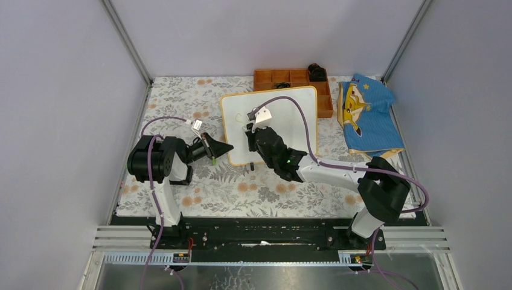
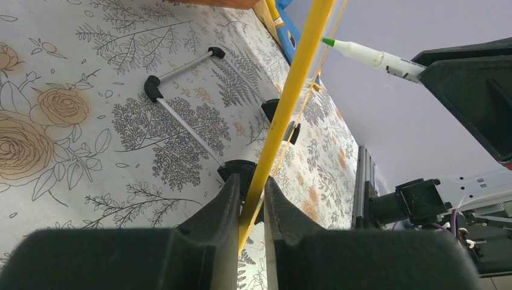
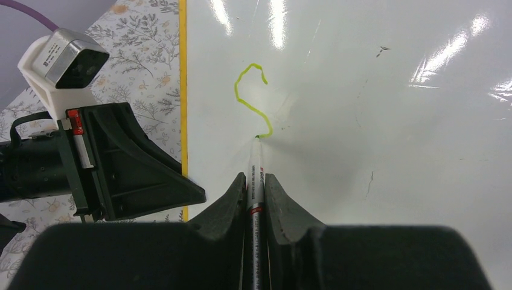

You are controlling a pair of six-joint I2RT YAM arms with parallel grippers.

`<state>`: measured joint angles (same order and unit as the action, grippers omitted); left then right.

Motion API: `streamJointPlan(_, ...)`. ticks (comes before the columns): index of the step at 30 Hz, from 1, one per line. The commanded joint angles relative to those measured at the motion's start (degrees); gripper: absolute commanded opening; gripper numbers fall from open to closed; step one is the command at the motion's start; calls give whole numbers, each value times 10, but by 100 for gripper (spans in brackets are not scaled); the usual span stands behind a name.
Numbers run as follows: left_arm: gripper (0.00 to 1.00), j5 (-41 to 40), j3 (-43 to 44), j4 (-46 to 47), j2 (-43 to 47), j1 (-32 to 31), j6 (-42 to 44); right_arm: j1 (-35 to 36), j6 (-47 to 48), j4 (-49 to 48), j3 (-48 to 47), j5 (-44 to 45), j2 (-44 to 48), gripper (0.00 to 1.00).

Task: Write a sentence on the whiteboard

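Whiteboard [image 1: 287,124] sits at the middle of the floral table [image 1: 241,193], just near of an orange tray [image 1: 290,78], with a blue cloth [image 1: 365,118] to its right. My left pincer [image 2: 250,184] is closed down on the board's left frame edge, with the yellow rim squeezed between both fingers. My right pincer [image 3: 255,178] is clamped tight around a marker [image 3: 256,160], whose tip touches the white surface. Of the sentence [image 3: 250,99] I see only one yellow-green S-shaped stroke near the board's left edge, ending at the marker tip.
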<state>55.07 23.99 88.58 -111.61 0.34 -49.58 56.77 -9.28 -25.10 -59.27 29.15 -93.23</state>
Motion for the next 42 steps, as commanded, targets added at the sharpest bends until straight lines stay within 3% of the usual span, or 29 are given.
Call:
streamJointPlan(1, 0, -36, -8, 24, -19, -1, 6, -1, -1, -3, -17, -22, -7, 0)
streamJointPlan(15, 0, -37, -8, 23, -19, -1, 6, 10, -7, 4, -48, -40, -20, 0)
streamJointPlan(31, 0, -37, -7, 21, -19, -1, 7, 6, 24, 5, 66, 44, 160, 0)
streamJointPlan(42, 0, -38, -8, 18, -16, -1, 12, -15, 1, 7, 118, 41, 165, 0)
